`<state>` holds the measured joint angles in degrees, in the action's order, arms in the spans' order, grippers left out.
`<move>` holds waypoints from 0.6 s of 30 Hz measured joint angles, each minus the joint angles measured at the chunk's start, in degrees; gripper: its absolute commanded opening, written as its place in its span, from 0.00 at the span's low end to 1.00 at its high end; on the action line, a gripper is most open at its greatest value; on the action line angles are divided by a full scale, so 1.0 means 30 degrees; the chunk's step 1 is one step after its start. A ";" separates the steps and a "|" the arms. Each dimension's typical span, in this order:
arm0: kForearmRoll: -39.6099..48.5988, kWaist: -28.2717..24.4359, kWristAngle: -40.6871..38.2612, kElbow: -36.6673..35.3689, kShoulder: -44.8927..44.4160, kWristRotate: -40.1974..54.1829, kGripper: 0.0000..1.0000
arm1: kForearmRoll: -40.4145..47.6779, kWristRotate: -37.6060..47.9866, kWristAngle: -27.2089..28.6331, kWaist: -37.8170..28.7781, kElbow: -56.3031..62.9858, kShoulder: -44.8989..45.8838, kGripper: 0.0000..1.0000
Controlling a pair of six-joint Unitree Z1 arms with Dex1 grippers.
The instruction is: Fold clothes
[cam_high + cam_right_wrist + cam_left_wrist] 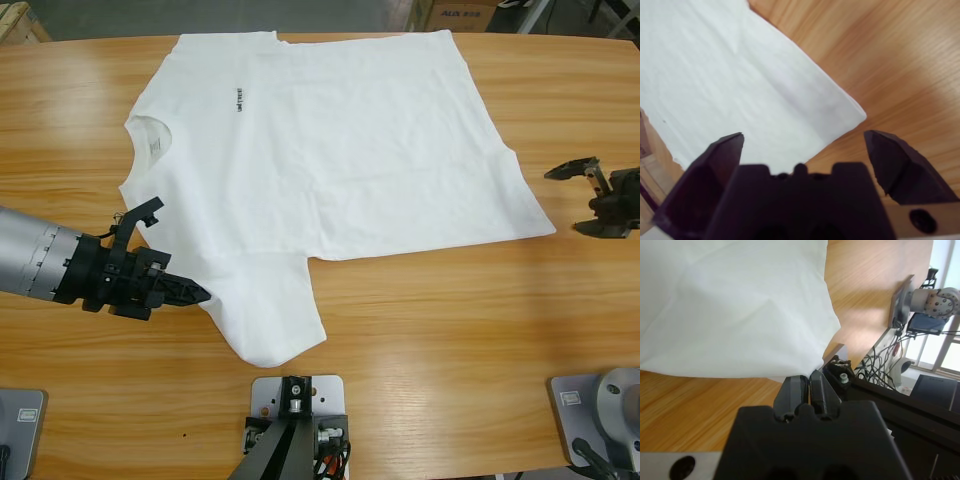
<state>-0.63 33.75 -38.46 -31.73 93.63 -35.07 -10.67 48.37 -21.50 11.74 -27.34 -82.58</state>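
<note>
A long wooden table (420, 330) carries a plain white short-sleeved cotton T-shirt (350, 160), spread flat with its round ribbed collar (150, 150) toward the left and hem toward the right. Small dark chest lettering (238, 98) is too tiny to read, as is the neck label. A cardboard box (460, 14) past the far edge reads "AUX". The left gripper (190, 291), jaws clenched together, sits at the near sleeve (265, 310). The right gripper (590, 196), jaws released wide, is near the hem corner.
</note>
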 measured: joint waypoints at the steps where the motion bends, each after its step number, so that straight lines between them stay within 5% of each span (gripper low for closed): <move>1: 0.0033 -0.0016 0.0000 -0.0017 -0.0001 0.0000 0.00 | 0.0297 0.0128 0.0001 0.0003 0.0192 -0.0190 0.98; 12: 0.0796 -0.0105 0.0000 -0.0458 -0.0210 0.0000 0.00 | 0.2518 0.0645 0.0218 0.0007 0.1074 -0.2243 0.97; 18: 0.0992 -0.0122 0.0000 -0.0460 -0.0349 0.0000 0.00 | 0.3010 0.0648 0.0219 0.0017 0.1079 -0.2593 0.71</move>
<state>2.35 33.38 -38.46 -33.11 92.58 -35.07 -1.64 50.31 -20.84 11.79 -24.10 -90.35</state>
